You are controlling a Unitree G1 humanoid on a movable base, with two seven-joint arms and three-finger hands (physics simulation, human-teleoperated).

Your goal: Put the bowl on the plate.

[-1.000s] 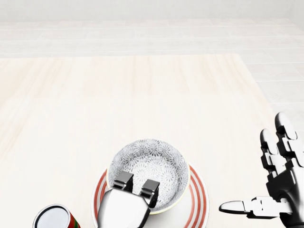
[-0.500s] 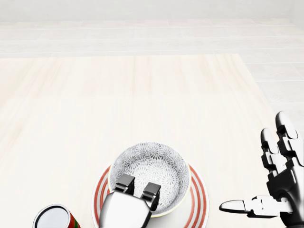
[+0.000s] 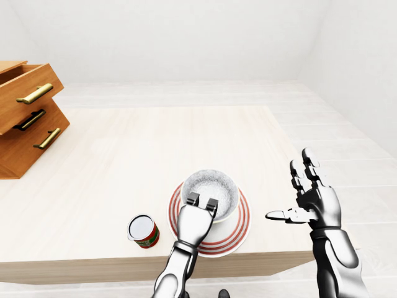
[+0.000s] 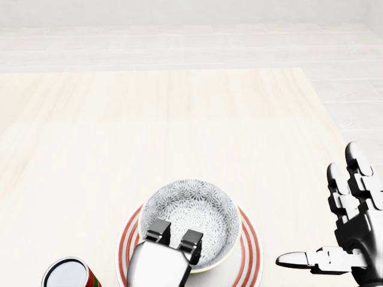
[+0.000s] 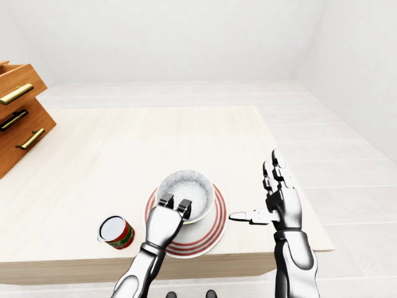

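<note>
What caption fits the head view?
Left hand grips the bowl sitting on the plate; right hand open.

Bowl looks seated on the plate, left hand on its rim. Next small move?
Probably open the left hand and lift it clear: the bowl sits inside the plate, fingers hooked over its near rim. The right hand is open, off to the side.

Pale wooden table [image 3: 155, 143], grain running away toward top of left-eye view. Small can [image 3: 143, 231] near bottom edge of table: upright, white lid, red-and-green label. Wooden drawer unit [image 3: 25, 118] at far left on table, tilted, brass handles, upper drawers pulled partly out. White tiled floor [image 3: 347, 155] beyond, to right.
</note>
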